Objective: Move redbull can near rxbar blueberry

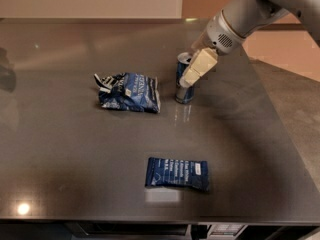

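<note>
1. My gripper (197, 69): cream-coloured, at the end of my grey arm (240, 16), which reaches in from the upper right corner of the view. It sits against the upper half of the redbull can on the can's right side and overlaps it in the camera view. It is still wide open, not clasped on the can; I cannot tell whether it touches the metal.

2. Redbull can (184, 93): slim, blue and silver, standing upright on the table toward the rear, right of centre. Its silver top shows just left of my gripper.

3. Chip bag (129, 92): crumpled, blue and white, lying flat to the left of the can, near it but apart.

4. Rxbar blueberry (177, 174): flat dark navy wrapper with white text and a small white label at its right end. It lies lengthwise across the view near the front edge, well apart from the can.

5. Table (75, 149): dark grey and glossy, with faint reflections under the can and the bar.
</note>
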`<act>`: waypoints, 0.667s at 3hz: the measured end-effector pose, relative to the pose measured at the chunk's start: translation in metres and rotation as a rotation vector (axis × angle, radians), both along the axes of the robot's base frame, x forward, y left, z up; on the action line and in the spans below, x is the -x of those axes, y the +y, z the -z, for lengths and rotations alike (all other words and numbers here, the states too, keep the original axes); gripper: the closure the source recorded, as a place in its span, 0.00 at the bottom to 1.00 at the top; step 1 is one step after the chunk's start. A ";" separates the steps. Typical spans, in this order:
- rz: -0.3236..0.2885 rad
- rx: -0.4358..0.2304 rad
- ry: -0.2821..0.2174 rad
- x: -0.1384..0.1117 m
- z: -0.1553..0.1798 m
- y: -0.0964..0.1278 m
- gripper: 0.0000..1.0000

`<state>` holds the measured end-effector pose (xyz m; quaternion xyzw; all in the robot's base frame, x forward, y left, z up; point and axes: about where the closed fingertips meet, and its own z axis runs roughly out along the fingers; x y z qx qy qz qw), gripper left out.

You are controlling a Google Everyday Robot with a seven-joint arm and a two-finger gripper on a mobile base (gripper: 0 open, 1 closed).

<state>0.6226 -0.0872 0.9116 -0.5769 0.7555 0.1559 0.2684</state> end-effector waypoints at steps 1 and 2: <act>-0.005 -0.010 0.007 0.002 0.002 0.002 0.39; -0.025 -0.025 0.002 0.010 -0.002 0.004 0.62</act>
